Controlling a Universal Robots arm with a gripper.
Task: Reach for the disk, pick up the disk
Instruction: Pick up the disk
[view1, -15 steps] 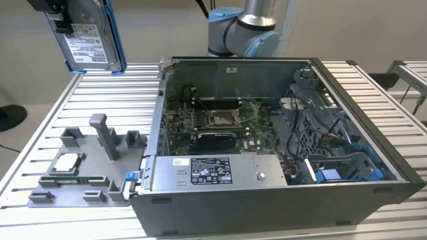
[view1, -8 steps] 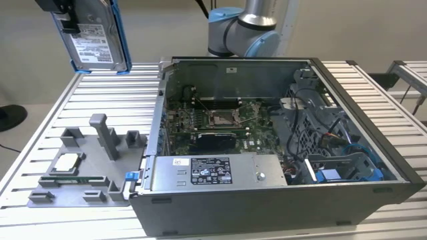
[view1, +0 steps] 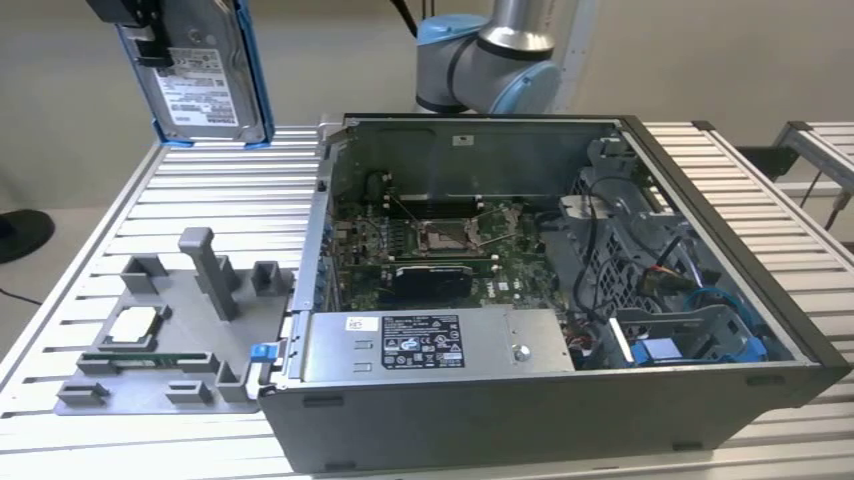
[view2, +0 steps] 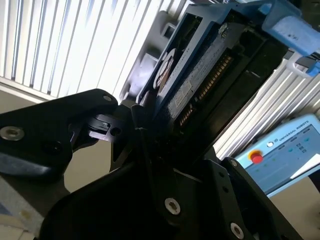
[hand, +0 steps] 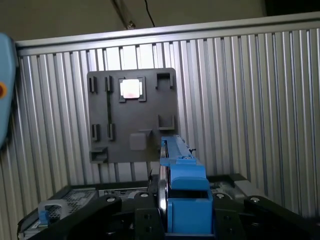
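Jaws are clamped tight on the top end of the disk (view1: 203, 85), so it's already in hand. It hangs upright straight below them, long axis vertical, well clear of the desk (view1: 200, 200), off to the exterior view's left of the open computer case (view1: 534, 420).

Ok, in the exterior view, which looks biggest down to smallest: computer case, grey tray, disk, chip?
1. computer case
2. grey tray
3. disk, held up in the air and cut off at the picture's top, so unsure against the tray
4. chip
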